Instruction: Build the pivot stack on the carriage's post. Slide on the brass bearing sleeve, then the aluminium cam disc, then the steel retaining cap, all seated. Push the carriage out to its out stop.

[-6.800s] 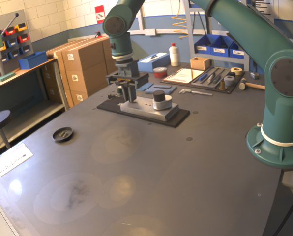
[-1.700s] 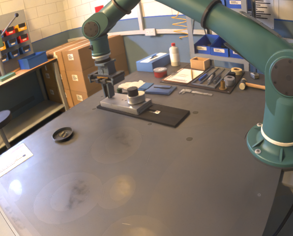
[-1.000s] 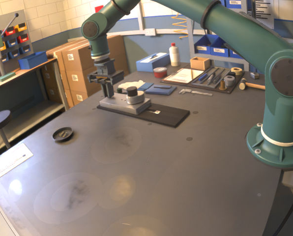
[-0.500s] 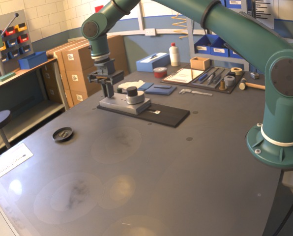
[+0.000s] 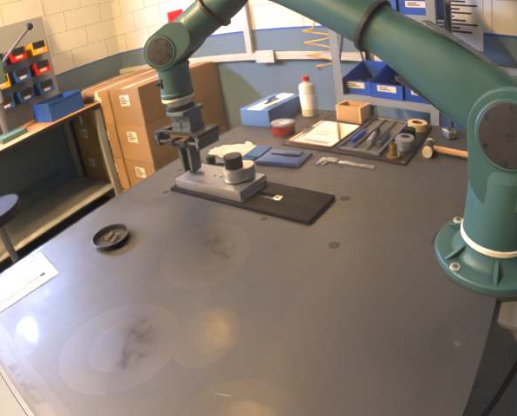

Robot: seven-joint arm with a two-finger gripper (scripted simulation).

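The grey carriage (image 5: 220, 183) sits at the left end of the black base plate (image 5: 259, 200), leaving the plate's right part bare with a small metal tab (image 5: 277, 197) on it. On the carriage's post the aluminium cam disc (image 5: 240, 172) sits with the dark steel retaining cap (image 5: 232, 160) on top; the brass sleeve is hidden. My gripper (image 5: 192, 168) stands upright over the carriage's left part, beside the stack, fingers pointing down and closed. I cannot see what, if anything, is between them.
The table's left edge runs close behind the carriage, with stacked cardboard boxes (image 5: 140, 117) beyond. A small black dish (image 5: 110, 236) lies front left. Blue pads (image 5: 282, 157), a caliper (image 5: 345, 163) and a tool tray (image 5: 362, 138) lie behind the plate. The arm's base (image 5: 492, 250) stands at right.
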